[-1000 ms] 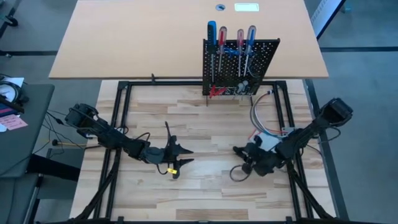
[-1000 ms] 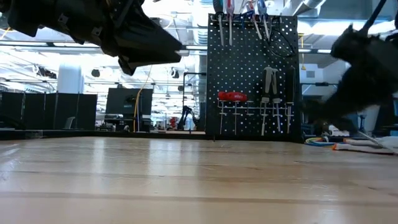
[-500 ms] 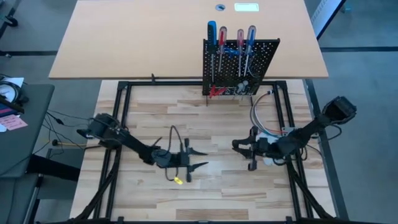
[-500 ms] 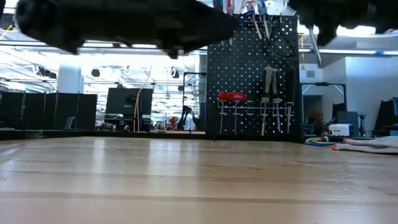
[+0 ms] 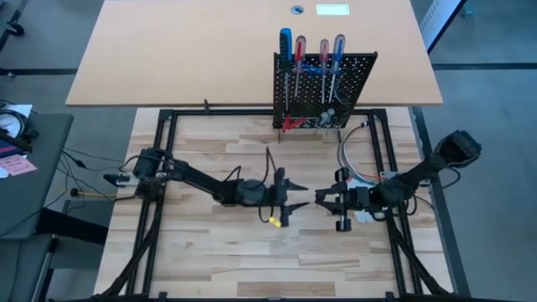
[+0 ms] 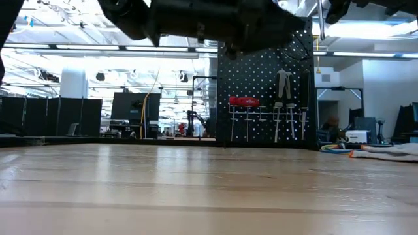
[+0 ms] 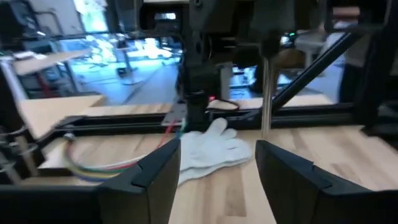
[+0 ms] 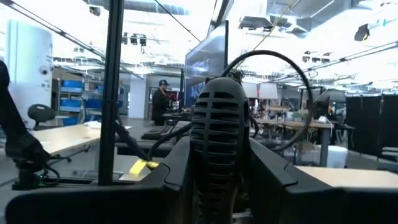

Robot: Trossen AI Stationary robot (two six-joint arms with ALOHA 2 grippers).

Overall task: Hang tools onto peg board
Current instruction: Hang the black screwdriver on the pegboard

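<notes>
Left pincer (image 5: 294, 198) open, empty; right pincer (image 5: 323, 198) grips a black-handled tool (image 8: 219, 134) (mid-table).

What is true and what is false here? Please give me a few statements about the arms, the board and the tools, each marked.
1. The peg board stands upright. True.
2. The left gripper holds a screwdriver. False: it is open and empty; the right gripper grips the black-handled tool.
3. Red-handled pliers hang on the board. True.
4. The white glove hangs on the board. False: it lies on the table.
</notes>
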